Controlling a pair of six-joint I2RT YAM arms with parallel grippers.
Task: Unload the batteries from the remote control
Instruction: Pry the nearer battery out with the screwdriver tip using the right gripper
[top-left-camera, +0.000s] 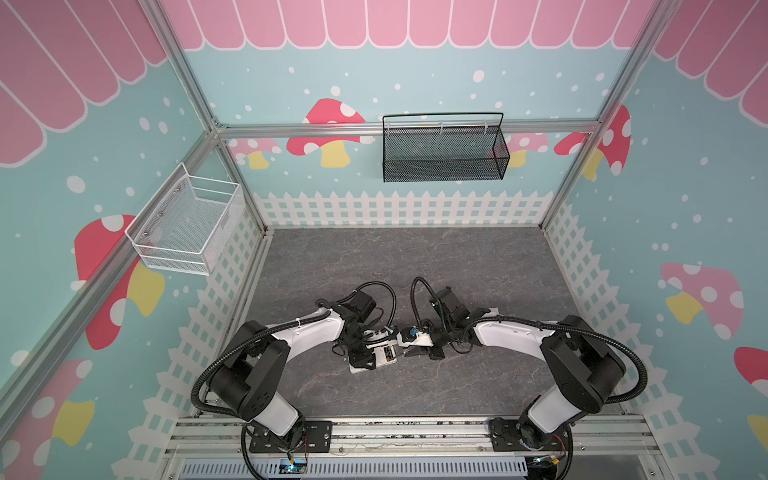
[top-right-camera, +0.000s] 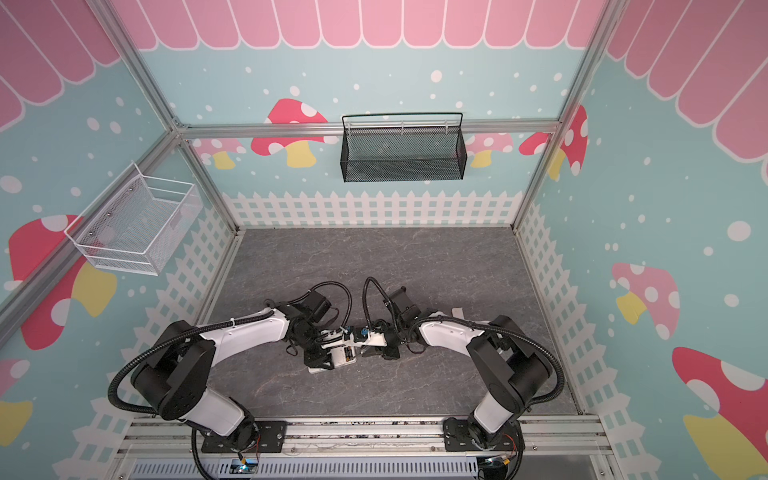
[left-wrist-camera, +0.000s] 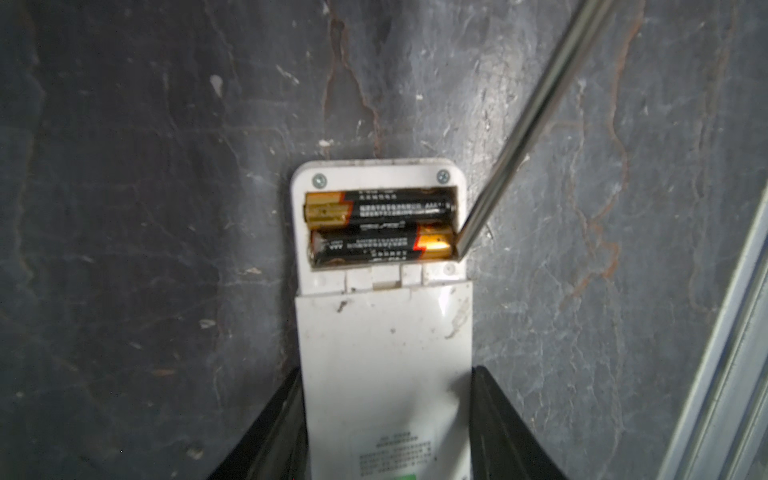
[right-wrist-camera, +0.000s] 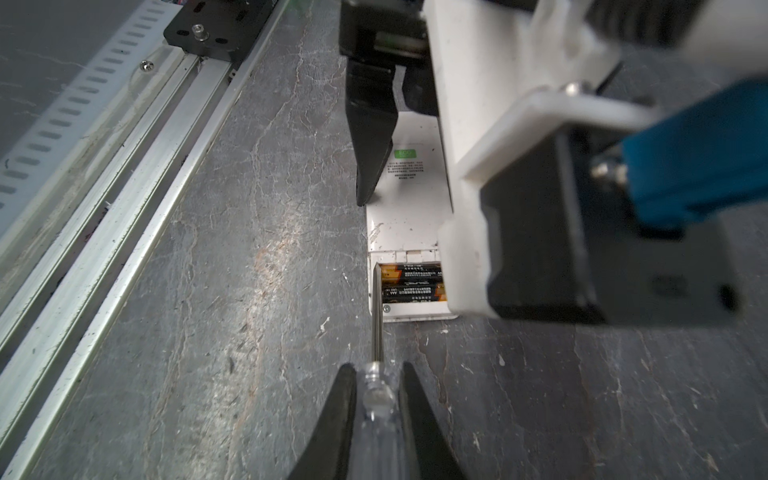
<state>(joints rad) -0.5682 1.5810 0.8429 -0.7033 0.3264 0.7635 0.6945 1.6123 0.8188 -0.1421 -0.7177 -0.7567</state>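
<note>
Pinching the screwdriver (right-wrist-camera: 377, 324) by its clear handle with the right gripper (right-wrist-camera: 378, 368), closed tight on it; setting the tip in a corner of the open recess. Beyond the tip, housing both batteries (left-wrist-camera: 380, 210) side by side in the remote (left-wrist-camera: 384, 332), back up on the table (left-wrist-camera: 124, 208). Farther on, clamping the remote's long sides with the left gripper (left-wrist-camera: 386, 374).

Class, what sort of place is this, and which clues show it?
Probably a robot test cell, playfully decorated: an aluminium frame with mushroom wallpaper, two arms bolted to a rail, mesh baskets.
</note>
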